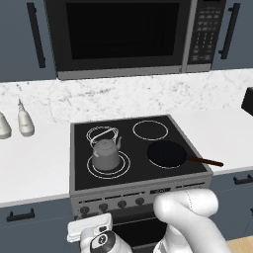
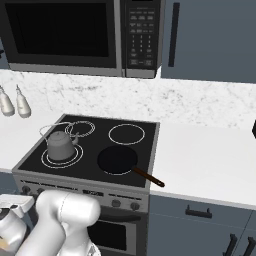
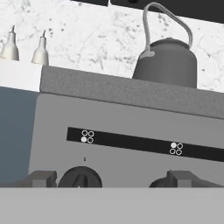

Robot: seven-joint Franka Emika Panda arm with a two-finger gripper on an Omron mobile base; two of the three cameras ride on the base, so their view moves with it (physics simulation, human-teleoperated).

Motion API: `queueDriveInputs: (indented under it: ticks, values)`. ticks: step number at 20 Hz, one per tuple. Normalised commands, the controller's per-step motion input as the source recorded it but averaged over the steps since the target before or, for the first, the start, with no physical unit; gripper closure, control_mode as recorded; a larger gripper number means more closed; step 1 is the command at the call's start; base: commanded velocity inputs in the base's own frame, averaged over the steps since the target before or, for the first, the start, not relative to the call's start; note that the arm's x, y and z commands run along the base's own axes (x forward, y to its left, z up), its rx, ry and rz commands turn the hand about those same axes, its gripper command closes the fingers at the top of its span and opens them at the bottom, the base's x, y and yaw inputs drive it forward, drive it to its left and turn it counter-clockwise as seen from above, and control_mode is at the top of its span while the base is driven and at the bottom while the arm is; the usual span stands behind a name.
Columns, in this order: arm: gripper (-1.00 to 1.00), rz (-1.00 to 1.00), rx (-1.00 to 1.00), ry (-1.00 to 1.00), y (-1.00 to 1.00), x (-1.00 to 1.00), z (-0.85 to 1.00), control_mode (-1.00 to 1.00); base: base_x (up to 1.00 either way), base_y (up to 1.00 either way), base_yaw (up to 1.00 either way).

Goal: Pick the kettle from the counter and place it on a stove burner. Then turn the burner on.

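Presently: stove (image 1: 79,184) is the landmark. White marble counter (image 1: 34,163) flanks it on both sides. Black frying pan (image 1: 167,154) sits on its front right burner. Kettle (image 1: 105,154) stands upright on the front left stove burner (image 1: 124,169), rings unlit. Gripper (image 3: 112,178), low before the stove's front panel, jaws spread wide, empty, facing a black knob (image 3: 80,178) below the kettle.

My fingertips (image 3: 41,178) barely clear the frame bottom; knob (image 3: 80,178) between them cut off halfway.
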Motion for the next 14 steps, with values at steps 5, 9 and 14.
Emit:
queueDriveInputs:
  ticks: [5,9,14]
  values:
    - [-1.00,0.00,0.00,0.00,0.25,0.21,-0.28,-1.00,0.00,0.00,0.00]
    - [-1.00,0.00,0.00,-0.03,0.26,0.31,-0.17,-1.00,0.00,0.00,0.00]
    - [-1.00,-0.01,0.00,-0.02,0.04,0.20,-0.18,-1.00,0.00,0.00,0.00]
